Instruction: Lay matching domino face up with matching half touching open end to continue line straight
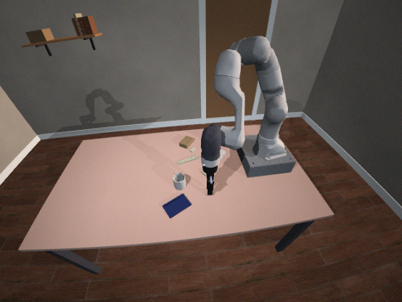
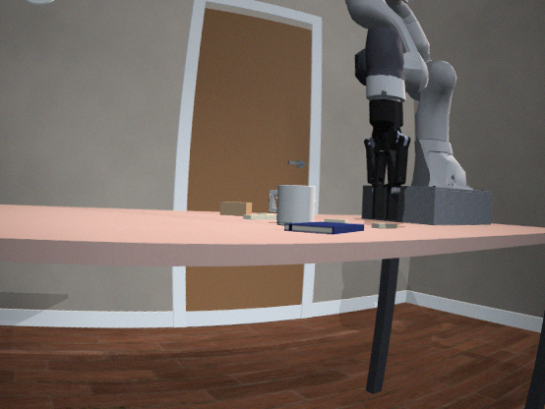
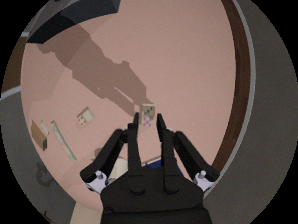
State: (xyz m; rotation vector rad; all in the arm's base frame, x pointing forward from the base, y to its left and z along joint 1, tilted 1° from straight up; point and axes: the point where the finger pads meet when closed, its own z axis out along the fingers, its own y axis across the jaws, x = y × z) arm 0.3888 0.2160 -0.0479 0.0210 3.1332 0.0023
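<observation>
The table [image 1: 109,203] [image 2: 98,231] [image 3: 200,85] carries everything, with room to one side of the mug for turning pieces. My end effector [image 1: 210,193] [image 2: 386,216] [image 3: 147,118] points down beside the mug, its fingers partly apart with nothing between them; I judge that narrow gap suits a domino's width. The book [image 1: 177,206] [image 2: 334,227] [image 3: 159,163] lies flat near the mug, on the side away from the line. The mug [image 1: 179,182] [image 2: 296,204] [image 3: 120,169] stands upright, and I would keep my fingers clear of it. The box [image 1: 186,142] [image 2: 236,208] [image 3: 39,136] sits past the line from the mug.

The line [image 1: 188,160] [image 2: 258,216] [image 3: 64,140] lies beyond the mug from the book, its ends free for a straight continuation. The back domino [image 1: 193,149] [image 3: 45,127] is between it and the box. The middle domino [image 1: 203,173] [image 2: 335,221] [image 3: 85,117] and the near domino [image 2: 385,226] [image 3: 148,111], just under my fingertips, lie face up beside the mug, pips showing, presumably for comparing. I cannot tell which matches.
</observation>
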